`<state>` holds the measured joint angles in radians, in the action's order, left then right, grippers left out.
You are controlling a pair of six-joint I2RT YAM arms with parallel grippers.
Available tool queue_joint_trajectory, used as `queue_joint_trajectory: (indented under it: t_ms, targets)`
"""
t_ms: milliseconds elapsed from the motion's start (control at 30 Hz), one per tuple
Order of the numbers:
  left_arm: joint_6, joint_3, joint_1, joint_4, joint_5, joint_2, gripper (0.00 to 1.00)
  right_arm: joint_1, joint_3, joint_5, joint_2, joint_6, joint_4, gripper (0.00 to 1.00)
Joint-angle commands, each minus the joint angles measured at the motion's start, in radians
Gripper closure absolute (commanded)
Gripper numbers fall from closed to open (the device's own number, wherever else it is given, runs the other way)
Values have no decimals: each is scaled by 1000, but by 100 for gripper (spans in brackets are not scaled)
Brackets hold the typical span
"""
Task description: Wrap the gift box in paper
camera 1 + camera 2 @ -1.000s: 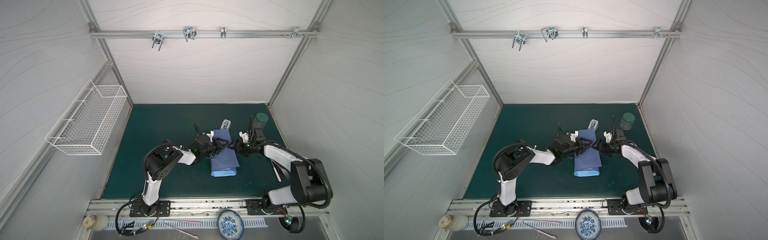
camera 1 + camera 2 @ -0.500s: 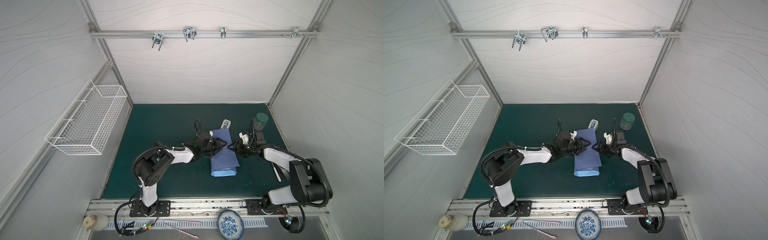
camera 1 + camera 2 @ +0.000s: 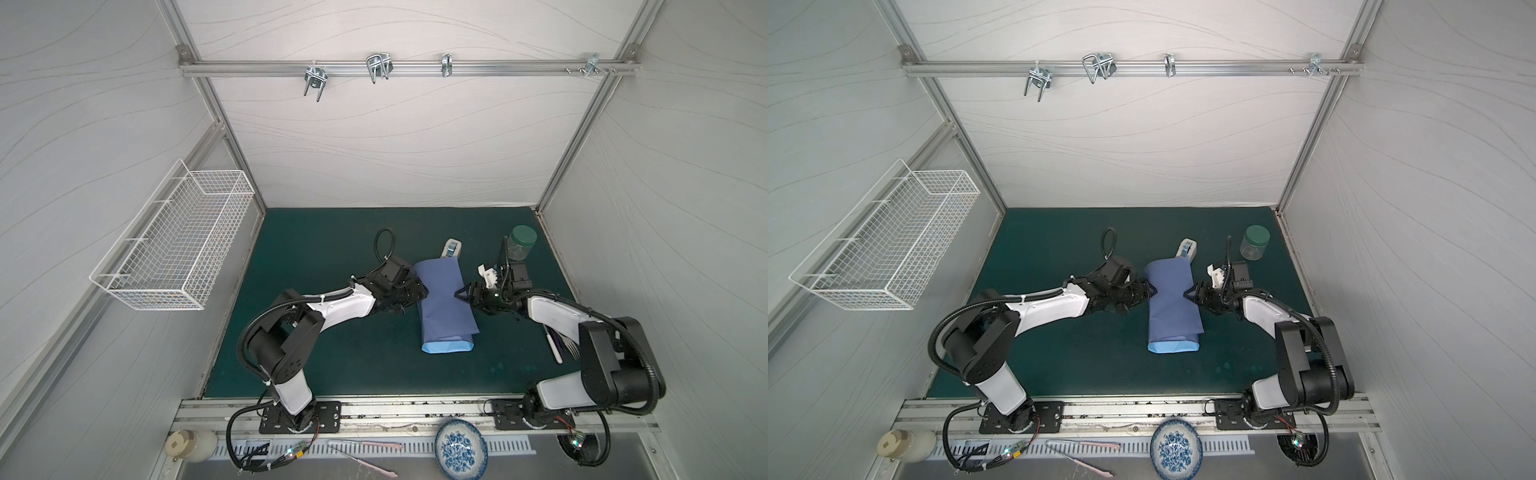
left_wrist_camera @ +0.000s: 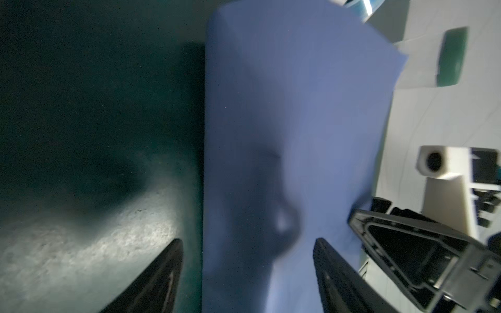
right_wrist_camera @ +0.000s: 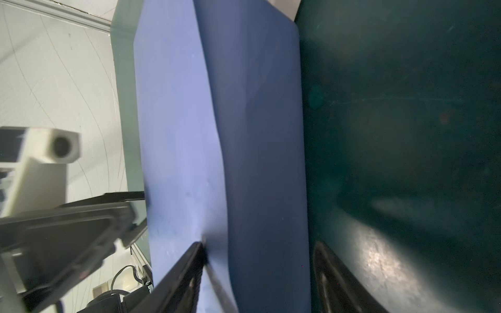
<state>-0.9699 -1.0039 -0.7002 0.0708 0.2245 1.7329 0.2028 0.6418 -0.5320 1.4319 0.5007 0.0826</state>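
Note:
The paper (image 3: 444, 303) (image 3: 1173, 303) lies folded into a long indigo bundle mid-mat, its light-blue face showing at the near end. The gift box is hidden inside it. Both sides of the bundle run nearly straight. My left gripper (image 3: 424, 293) (image 4: 246, 241) is open at the left side. Its fingers straddle the paper (image 4: 271, 108), which shows a dent. My right gripper (image 3: 459, 294) (image 5: 257, 244) is open at the right side. One finger rests on the paper's (image 5: 217, 108) top face, while the other sits by the mat.
A white tape dispenser (image 3: 452, 249) stands just behind the bundle. A green-lidded jar (image 3: 521, 243) is at the back right. A fork (image 3: 571, 349) and a white-handled utensil (image 3: 552, 345) lie by the right arm. A wire basket (image 3: 178, 241) hangs on the left wall.
My left gripper's jaws have spread apart and moved back from over the middle of the paper to its left side, and that arm has stretched out lower. My right gripper's jaws have narrowed slightly.

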Motion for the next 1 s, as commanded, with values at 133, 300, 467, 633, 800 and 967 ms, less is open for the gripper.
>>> queue_joint_trajectory:
  t_ms: [133,300,467,633,800,967]
  targets:
    - [65,-88,-5,48,75,82,28,13,-28,60,9,-10,86,36]
    - [54,-32,-5,22,74,82,32,36,-31,50,1,10,74,38]
    - [35,24,3,-26,88,72,37,77,-34,38,5,45,49,39]
    - [45,67,35,-37,93,35,40,116,-34,29,10,85,18,41]
    - [60,117,76,-31,90,-23,41,165,-31,28,19,139,-21,43]
    - [72,186,122,-24,91,-90,41,256,-14,58,45,197,-64,44]
